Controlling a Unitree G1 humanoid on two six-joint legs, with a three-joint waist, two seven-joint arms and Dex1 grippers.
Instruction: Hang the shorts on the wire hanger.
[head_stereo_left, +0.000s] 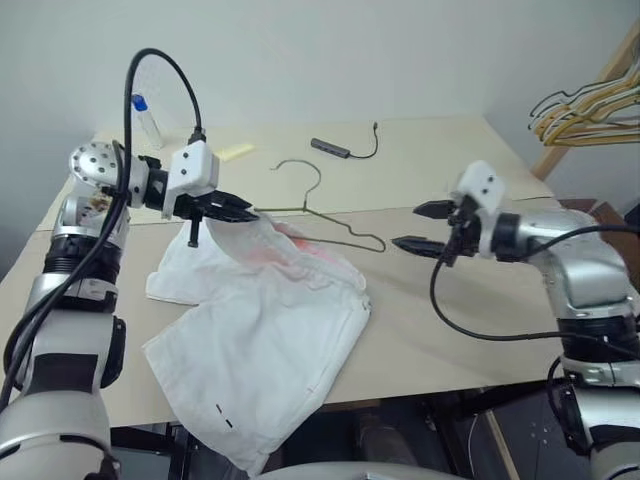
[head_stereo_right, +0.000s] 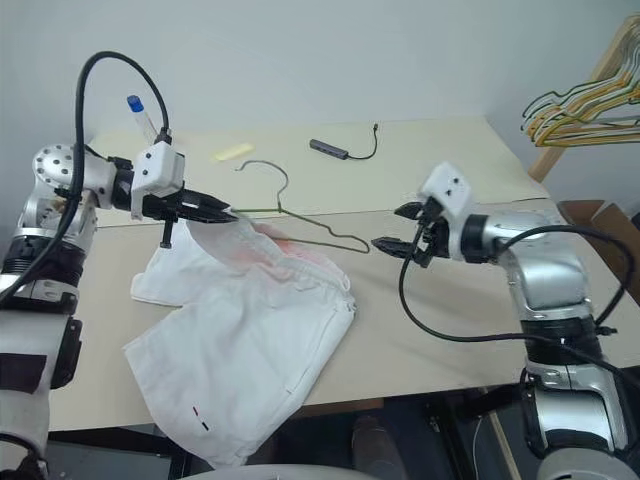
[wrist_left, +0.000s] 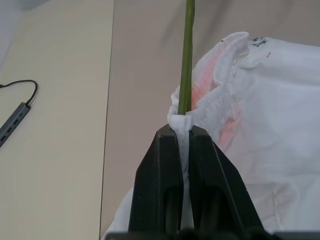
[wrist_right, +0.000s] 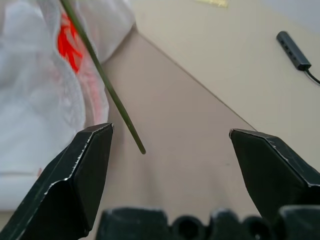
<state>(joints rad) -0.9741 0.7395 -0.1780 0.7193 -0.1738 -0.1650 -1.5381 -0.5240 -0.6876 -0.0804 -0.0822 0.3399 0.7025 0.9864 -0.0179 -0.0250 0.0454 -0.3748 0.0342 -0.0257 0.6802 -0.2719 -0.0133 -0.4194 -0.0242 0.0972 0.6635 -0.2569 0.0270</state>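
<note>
Your left claw (head_stereo_left: 243, 210) is clamped on a bunch of the shorts' (head_stereo_left: 262, 340) waistband, and the wrist view shows the green wire of the hanger (head_stereo_left: 330, 222) running out of that same pinch, so cloth and wire look held together. That grip lifts one corner of the shorts off the table (head_stereo_left: 430, 300) while the rest lies spread below, one leg drooping over the near edge with its small dark mark close to the hem. You hold it that way, I judge, to keep the waist open and the wire steady while the far end is fed through. From the pinch the hanger slants across the table, hook raised toward the back, its lower bend resting just past the pink patch.

Your right claw (head_stereo_left: 428, 226) stands wide open and empty, near the hanger's right bend but apart from it; its wrist view has the wire's end between the spread fingers without touching either. Bare table lies under and around it, so you have free room there to close in on the wire.

Mind the near edge: most of the cloth's weight hangs that way and could slide off. A cable adapter (head_stereo_left: 331, 149) lies well back, and the hanger bunch (head_stereo_left: 585, 112) at the far right is clear of both arms
</note>
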